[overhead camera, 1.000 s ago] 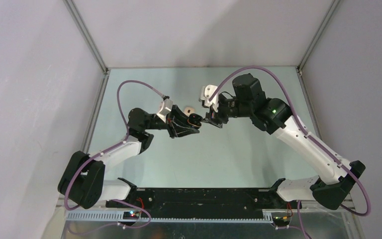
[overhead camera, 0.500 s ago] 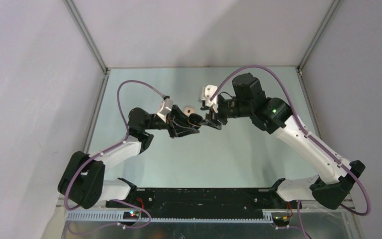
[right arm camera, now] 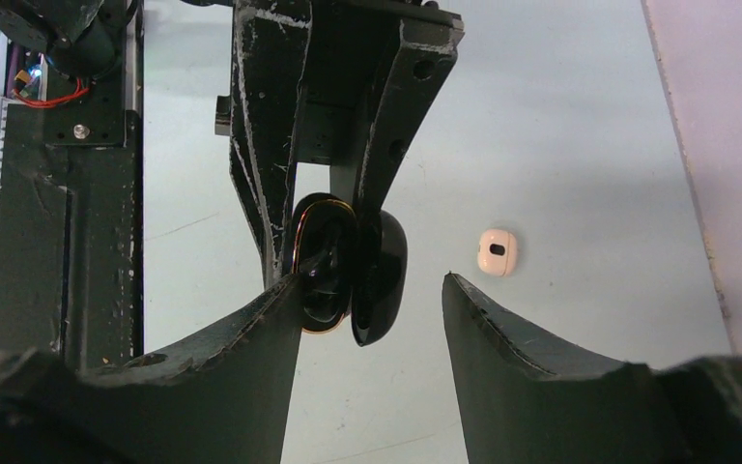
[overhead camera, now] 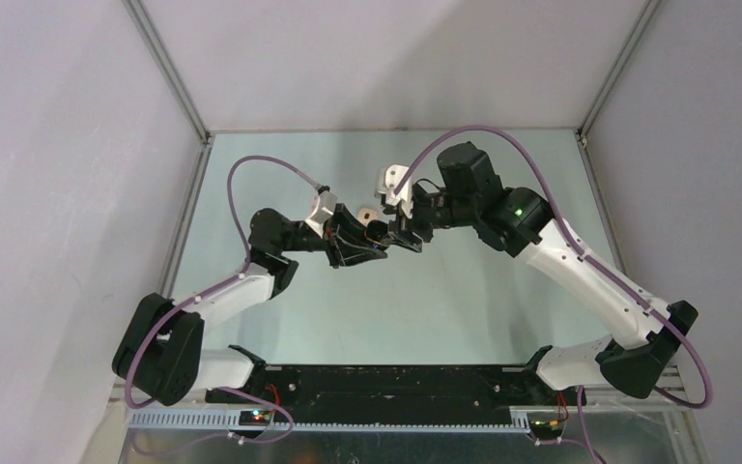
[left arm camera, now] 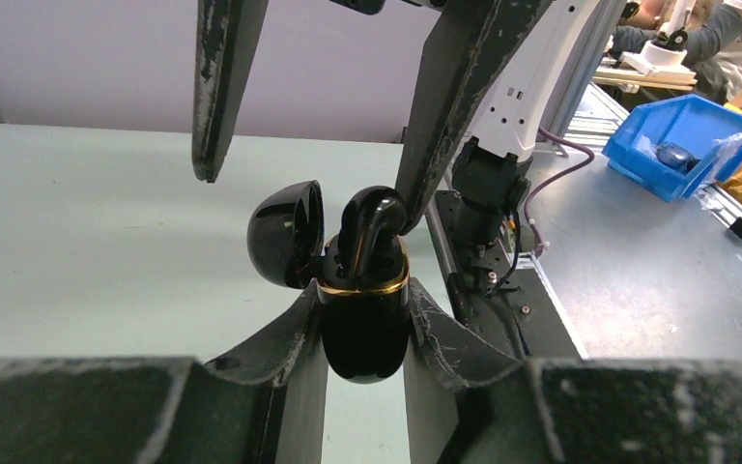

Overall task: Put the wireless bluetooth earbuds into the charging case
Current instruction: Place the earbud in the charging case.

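Left gripper: jaws clamped on the lower body of the black charging case, which stands upright between the two pads with its gold rim just above the fingertips. The case lid is swung open and hangs off one side of the case, outside the grip. One black earbud stands in the mouth of the case directly above the left gripper's fingertips; its rounded top rises well clear of the gold rim, so it is not fully seated. Right gripper: jaws partly open and gripping nothing, facing the left gripper tip to tip. In the left wrist view, one finger of the right gripper touches the top of the black earbud at its tip, while the other finger hangs apart, on the lid side, touching neither lid nor case. In the right wrist view, a pale beige-white object lies on the table, off to one side of both grippers and apart from them. The top view places it just beyond the left gripper's fingers, on the side away from the arm bases
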Motion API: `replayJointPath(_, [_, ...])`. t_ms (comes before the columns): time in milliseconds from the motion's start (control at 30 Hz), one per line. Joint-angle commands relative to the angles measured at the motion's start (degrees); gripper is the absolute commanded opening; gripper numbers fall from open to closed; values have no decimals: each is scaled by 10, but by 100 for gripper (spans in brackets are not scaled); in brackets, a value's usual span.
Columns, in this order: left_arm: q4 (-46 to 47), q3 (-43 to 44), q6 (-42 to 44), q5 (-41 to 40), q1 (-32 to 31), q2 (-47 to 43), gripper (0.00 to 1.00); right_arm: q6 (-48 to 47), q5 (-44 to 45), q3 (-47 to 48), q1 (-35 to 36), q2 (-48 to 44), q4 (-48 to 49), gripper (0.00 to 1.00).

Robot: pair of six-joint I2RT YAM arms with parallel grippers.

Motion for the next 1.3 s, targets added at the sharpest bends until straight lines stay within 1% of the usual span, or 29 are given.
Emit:
replayJointPath(0, [-2,-3,26,1,0,-21,10,10,3,29,0,0,19,59])
replayJointPath(467, [-24,-3,52,10,-6,-22,10,5,2,37,-3,8,19,59])
replayJointPath(667, [-49,-2,71,13,-11,-23,11,5,-1,46,-2,14,13,59])
replayJointPath(833, [-50,-1,70,11,-11,-22,11,2,-9,44,2,17,9,58])
replayJointPath(967, [-46,-1,67,11,-11,-21,11,-3,-13,45,7,21,5,55])
replayJointPath(1067, [-43,0,64,11,-11,-21,10,-6,-18,46,9,24,-1,49])
replayJointPath(1167, [-33,-2,57,12,-11,-21,10,-8,-20,48,13,24,-4,46])
replayJointPath(1267, [-6,-4,41,13,-11,-18,11,-9,-21,56,15,27,-8,45])
